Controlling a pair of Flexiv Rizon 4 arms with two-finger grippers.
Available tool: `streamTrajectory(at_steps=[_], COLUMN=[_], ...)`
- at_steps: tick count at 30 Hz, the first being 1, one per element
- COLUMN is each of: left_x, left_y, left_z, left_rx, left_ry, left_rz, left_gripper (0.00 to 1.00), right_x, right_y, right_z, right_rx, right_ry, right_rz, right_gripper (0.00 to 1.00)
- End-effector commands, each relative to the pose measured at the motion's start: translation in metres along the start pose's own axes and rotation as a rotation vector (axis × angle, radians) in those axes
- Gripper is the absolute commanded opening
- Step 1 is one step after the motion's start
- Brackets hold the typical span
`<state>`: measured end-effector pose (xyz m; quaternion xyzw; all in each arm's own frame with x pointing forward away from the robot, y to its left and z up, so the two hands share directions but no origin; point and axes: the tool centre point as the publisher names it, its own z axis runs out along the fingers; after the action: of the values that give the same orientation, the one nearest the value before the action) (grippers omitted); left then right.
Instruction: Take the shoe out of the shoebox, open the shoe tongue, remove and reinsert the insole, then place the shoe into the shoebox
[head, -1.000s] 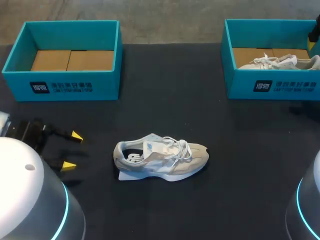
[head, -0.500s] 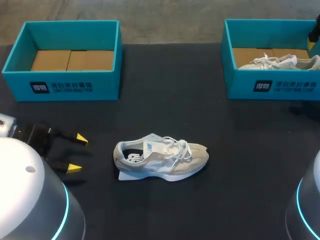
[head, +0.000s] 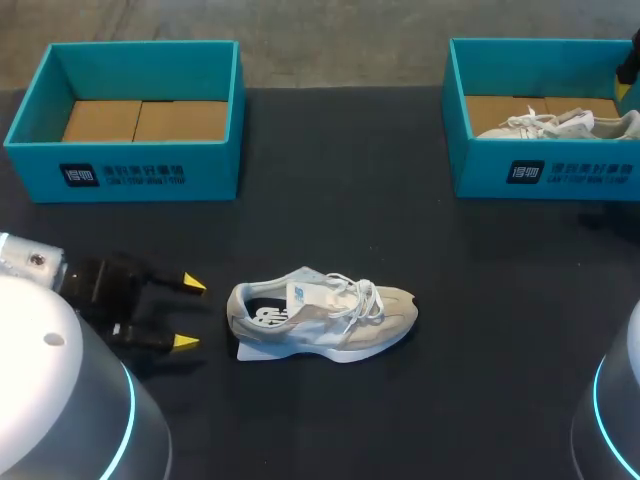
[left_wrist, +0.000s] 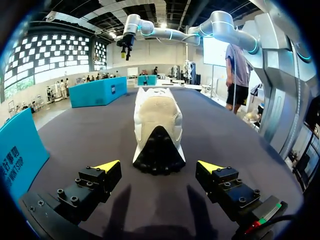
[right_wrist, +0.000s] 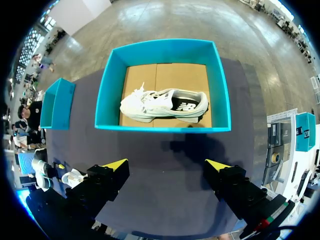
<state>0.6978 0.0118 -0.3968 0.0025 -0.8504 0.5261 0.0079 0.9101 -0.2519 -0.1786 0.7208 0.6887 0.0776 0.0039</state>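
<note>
A grey and white shoe (head: 322, 314) stands on its sole in the middle of the black table (head: 340, 180), toe to the right. My left gripper (head: 188, 313) is open, low over the table just left of the heel. In the left wrist view the shoe (left_wrist: 156, 125) lies straight ahead of the open gripper (left_wrist: 159, 166), heel nearest, with a gap between them. My right gripper (right_wrist: 166, 165) hangs open high above the right teal shoebox (right_wrist: 162, 128), which holds a second shoe (right_wrist: 165, 105). Nothing is between either pair of fingers.
A teal shoebox (head: 130, 170) at the back left shows only its cardboard floor. The right shoebox (head: 545, 170) stands at the back right with its shoe (head: 560, 123) inside. Bare black table surrounds the middle shoe on all sides.
My left gripper has slid right along the table toward the shoe's heel, still open. The shoe, the boxes and the right arm have not moved.
</note>
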Motion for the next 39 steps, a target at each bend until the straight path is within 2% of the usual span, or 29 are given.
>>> streamTrajectory(at_steps=[1,16,39], left_x=[-0.004,-0.003,-0.003], left_y=[-0.001,-0.012,-0.014], left_z=[0.011,0.050,0.082], left_rx=[0.000,0.017,-0.008], left_ry=[0.008,0.042,0.047], left_rz=[-0.001,-0.008,-0.018], left_gripper=[1.00,1.00,1.00], right_x=[0.000,0.000,0.000], right_y=[-0.001,-0.001,-0.001], right_z=[0.000,0.000,0.000], right_rx=[-0.002,-0.002,-0.002], right_ry=[0.000,0.000,0.000], right_rz=[0.000,0.000,0.000], right_gripper=[1.00,1.00,1.00])
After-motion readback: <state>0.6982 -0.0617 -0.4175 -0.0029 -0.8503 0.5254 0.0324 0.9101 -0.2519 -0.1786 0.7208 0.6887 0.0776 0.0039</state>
